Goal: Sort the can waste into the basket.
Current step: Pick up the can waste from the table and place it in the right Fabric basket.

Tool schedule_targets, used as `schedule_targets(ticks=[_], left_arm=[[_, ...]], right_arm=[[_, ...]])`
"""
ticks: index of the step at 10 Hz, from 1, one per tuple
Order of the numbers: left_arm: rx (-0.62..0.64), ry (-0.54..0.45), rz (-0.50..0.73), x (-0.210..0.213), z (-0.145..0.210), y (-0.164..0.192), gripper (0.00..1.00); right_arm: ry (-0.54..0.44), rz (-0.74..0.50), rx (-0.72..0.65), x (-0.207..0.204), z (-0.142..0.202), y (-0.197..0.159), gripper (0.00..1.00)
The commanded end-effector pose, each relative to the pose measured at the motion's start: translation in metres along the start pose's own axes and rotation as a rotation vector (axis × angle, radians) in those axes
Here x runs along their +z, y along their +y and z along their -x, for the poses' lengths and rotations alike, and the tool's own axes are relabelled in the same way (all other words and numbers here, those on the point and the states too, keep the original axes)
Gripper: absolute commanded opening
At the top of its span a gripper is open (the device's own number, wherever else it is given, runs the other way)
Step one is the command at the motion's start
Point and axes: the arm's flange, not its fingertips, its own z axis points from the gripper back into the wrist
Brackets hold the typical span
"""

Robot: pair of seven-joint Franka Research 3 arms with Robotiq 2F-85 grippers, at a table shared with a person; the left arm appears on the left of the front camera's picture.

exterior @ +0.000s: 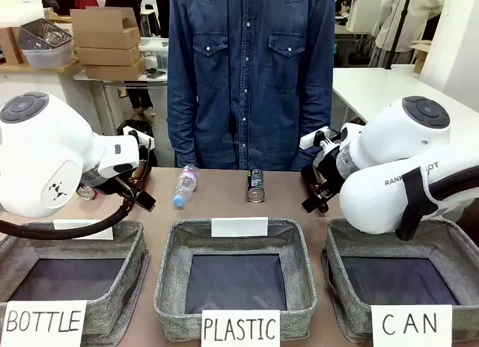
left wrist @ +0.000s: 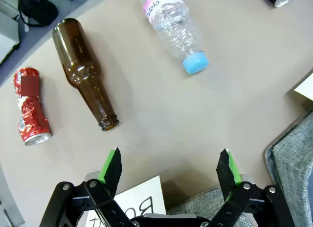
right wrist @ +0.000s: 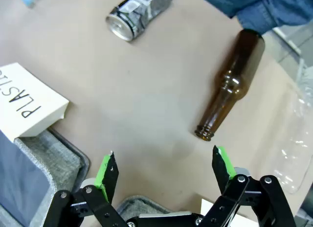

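Nearest me, the CAN basket (exterior: 334, 287) sits at the right end of the row, its dark lining showing (the right arm covers its far rim). The left gripper (left wrist: 170, 158) hangs over bare table with its jaws spread wide and empty, and the right gripper (right wrist: 165, 156) is the same. Farther out at the left, the dented red can (left wrist: 30, 107) lies just left of a brown bottle (left wrist: 85, 73). The dark can (exterior: 256, 185) lies on its side mid-table, beyond the PLASTIC basket (exterior: 168, 280). A person (exterior: 251, 78) in denim stands at the far edge.
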Motion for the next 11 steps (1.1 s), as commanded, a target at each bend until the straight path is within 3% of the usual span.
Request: schedule_targets(ticks=[1,11], left_arm=[[0.000,0.000,0.000,0.0001,0.0000,0.0000,1.00],[0.000,0.000,0.000,0.0001,0.0000,0.0000,1.00]], right_arm=[[0.000,0.000,0.000,0.0000,-0.0001,0.0000,1.00],[0.000,0.000,0.000,0.0000,-0.0001,0.0000,1.00]])
